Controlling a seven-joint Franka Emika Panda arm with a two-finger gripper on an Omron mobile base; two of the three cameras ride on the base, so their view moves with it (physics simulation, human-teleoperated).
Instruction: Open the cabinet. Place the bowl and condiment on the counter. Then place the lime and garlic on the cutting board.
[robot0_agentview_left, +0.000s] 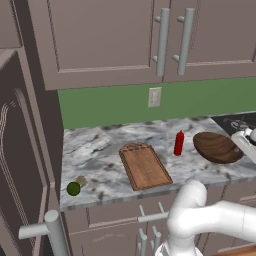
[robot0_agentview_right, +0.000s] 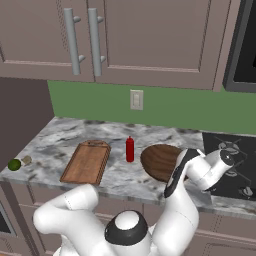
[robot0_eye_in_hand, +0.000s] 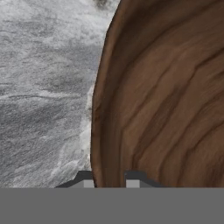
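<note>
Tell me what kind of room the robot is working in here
A home-style kitchen, rendered rather than real. A veined marble counter runs under taupe wall cabinets, with a cutting board and a red condiment bottle on it, and a dark stovetop at the counter's right end.

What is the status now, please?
Gripper shut on wooden bowl rim, bowl on counter. Red condiment bottle upright beside it. Nothing in the way.
</note>
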